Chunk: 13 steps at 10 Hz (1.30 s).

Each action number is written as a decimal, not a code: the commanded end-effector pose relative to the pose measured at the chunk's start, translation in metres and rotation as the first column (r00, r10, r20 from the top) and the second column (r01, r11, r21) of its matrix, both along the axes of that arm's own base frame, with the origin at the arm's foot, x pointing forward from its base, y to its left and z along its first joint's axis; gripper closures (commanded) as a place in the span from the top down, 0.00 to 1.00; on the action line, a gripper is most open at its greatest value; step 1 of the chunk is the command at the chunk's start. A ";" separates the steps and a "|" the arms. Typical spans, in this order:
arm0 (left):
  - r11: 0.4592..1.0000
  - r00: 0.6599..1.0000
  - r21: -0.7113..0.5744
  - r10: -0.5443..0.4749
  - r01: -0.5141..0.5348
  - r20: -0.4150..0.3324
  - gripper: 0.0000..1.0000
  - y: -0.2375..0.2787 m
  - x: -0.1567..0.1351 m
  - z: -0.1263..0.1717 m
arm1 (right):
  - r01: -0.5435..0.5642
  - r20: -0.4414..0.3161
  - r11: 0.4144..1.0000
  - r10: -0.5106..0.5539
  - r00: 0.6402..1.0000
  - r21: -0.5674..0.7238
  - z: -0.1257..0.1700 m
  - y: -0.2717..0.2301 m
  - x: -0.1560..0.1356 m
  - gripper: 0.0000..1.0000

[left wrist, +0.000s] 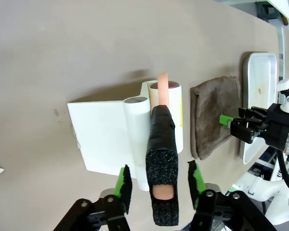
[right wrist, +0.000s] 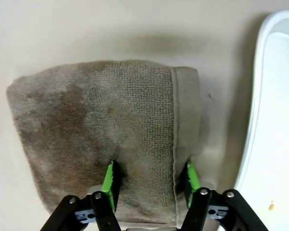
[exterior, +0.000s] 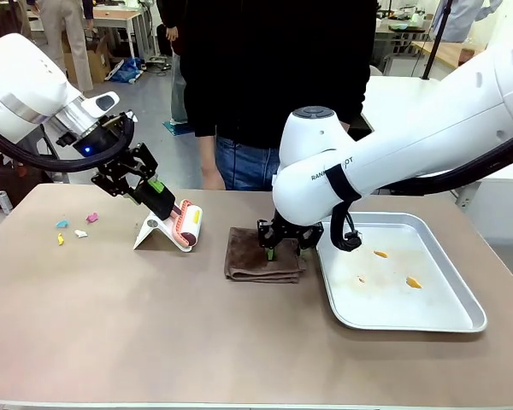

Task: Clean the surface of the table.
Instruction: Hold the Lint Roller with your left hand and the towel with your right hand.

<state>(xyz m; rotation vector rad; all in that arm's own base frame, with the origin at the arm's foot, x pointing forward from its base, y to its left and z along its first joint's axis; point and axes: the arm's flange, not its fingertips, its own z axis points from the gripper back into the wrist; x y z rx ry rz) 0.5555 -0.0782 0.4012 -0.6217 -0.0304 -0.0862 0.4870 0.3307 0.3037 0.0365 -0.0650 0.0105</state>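
Observation:
The brownish table (exterior: 111, 325) carries a lint roller (exterior: 188, 224) lying in a white stand (exterior: 151, 232). My left gripper (exterior: 158, 192) reaches down to its black foam handle (left wrist: 161, 144). The left gripper (left wrist: 159, 185) straddles the handle, and both green pads stand apart from the foam. A folded brown towel (exterior: 248, 256) lies mid-table. My right gripper (exterior: 282, 248) is down on the towel's right half. In the right wrist view the right gripper (right wrist: 150, 185) is open, pads pressing on the towel (right wrist: 96, 110).
Small coloured scraps (exterior: 73, 229) lie at the table's left. A metal tray (exterior: 402, 326) with orange bits sits at the right, just beside the towel. A person in dark clothes (exterior: 265, 68) stands at the far edge.

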 end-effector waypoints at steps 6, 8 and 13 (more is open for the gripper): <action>1.000 1.000 -0.015 -0.010 0.010 0.009 0.00 0.012 0.003 0.001 | 0.023 -0.006 0.999 -0.023 1.000 -0.042 -0.005 0.009 0.008 0.00; 1.000 1.000 -0.025 -0.002 0.003 0.024 0.00 0.012 0.001 0.002 | 0.020 -0.015 0.999 -0.020 1.000 -0.038 -0.007 0.010 0.009 0.00; 0.994 0.994 -0.108 -0.003 0.015 0.109 0.00 0.014 -0.017 0.024 | 0.022 0.008 0.991 -0.023 1.000 0.130 0.011 -0.006 0.010 0.00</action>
